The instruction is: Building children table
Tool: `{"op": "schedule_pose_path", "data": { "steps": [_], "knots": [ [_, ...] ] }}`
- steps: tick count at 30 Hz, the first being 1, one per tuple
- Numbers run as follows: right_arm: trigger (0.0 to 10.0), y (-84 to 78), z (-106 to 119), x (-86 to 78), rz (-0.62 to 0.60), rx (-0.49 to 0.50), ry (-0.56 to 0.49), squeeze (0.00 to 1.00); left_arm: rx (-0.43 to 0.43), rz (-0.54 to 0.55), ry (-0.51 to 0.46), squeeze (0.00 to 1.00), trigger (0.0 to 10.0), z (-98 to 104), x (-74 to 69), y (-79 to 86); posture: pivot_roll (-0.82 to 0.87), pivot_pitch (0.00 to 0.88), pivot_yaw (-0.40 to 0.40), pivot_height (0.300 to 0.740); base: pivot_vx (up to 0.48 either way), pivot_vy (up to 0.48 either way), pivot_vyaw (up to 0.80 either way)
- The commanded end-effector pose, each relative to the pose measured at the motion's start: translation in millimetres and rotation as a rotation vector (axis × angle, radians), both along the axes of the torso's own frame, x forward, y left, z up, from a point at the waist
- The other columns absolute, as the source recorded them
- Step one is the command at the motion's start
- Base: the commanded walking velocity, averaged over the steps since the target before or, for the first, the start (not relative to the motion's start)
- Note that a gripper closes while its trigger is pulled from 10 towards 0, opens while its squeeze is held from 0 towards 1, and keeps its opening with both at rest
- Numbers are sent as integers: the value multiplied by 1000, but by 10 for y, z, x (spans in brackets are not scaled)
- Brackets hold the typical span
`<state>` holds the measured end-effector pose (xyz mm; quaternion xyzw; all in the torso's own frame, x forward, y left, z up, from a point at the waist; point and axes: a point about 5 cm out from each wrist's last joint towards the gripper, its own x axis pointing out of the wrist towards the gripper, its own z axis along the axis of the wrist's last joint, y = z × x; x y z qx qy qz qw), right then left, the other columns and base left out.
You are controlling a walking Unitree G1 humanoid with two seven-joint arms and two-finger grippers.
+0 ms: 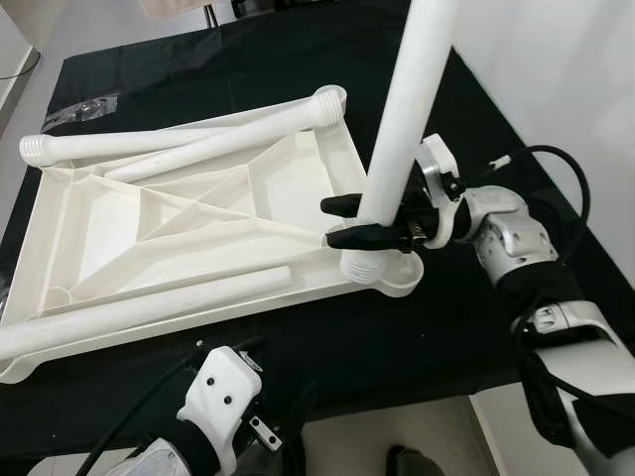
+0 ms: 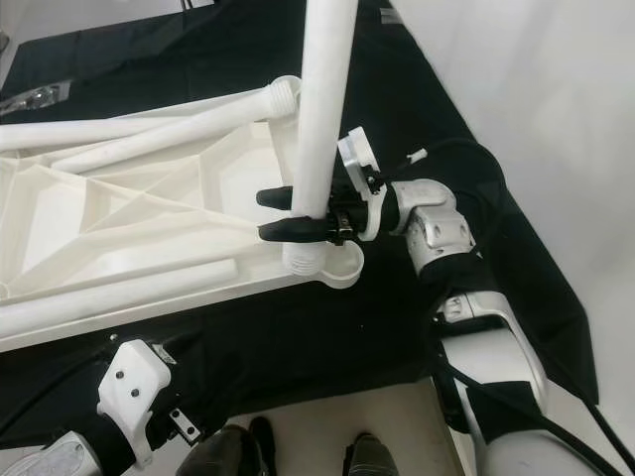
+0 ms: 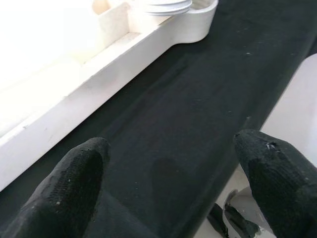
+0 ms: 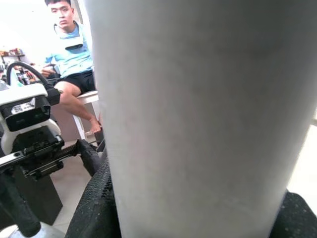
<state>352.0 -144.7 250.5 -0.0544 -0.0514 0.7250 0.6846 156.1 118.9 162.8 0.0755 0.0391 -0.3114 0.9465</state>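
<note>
Right gripper is what I'm working with: its two black fingers are closed around the lower part of a white leg, which stands nearly upright, tilted slightly, with its threaded foot held just left of the round corner socket of the tabletop. From the head cameras I can tell the thread is not yet seated in the socket. I see the tabletop lying upside down on a black cloth, its ribbed underside facing up. Three more legs lie loose on it: two along the far edge, side by side, the longer-looking one reaching the far right corner, and one along the near edge. In the right wrist view the held leg is pressed between the fingers, and behind it a person sits on a white stool beside some dark equipment. Left gripper hovers low over the cloth just beside the tabletop's near edge, its fingers spread wide with nothing between them. At the far left corner of the cloth lies a small clear bag.
</note>
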Motion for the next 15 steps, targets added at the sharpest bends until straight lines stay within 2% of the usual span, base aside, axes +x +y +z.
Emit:
{"op": "schedule_pose_path", "data": {
  "steps": [1,2,8,11,15],
  "knots": [
    [10000,-12,-192,-28,6,-50,71,0,15,-26,7,0,10000,-9,-41,-8,30,260,76,740,0,0,0],
    [10000,-45,-190,-37,3,-53,75,0,17,-59,3,0,10000,-1,-48,-21,26,255,77,740,0,0,0],
    [10000,-57,-191,-48,7,-54,78,0,22,-102,0,0,10000,7,-65,-24,21,254,79,740,0,0,0],
    [10000,-40,-269,-78,21,-85,89,0,19,-148,-2,0,10000,27,-90,-43,26,258,80,740,0,0,0],
    [10000,-48,-291,-81,20,-92,94,0,18,-154,-3,0,10000,31,-98,-46,33,263,80,740,0,0,0]
  ]
}}
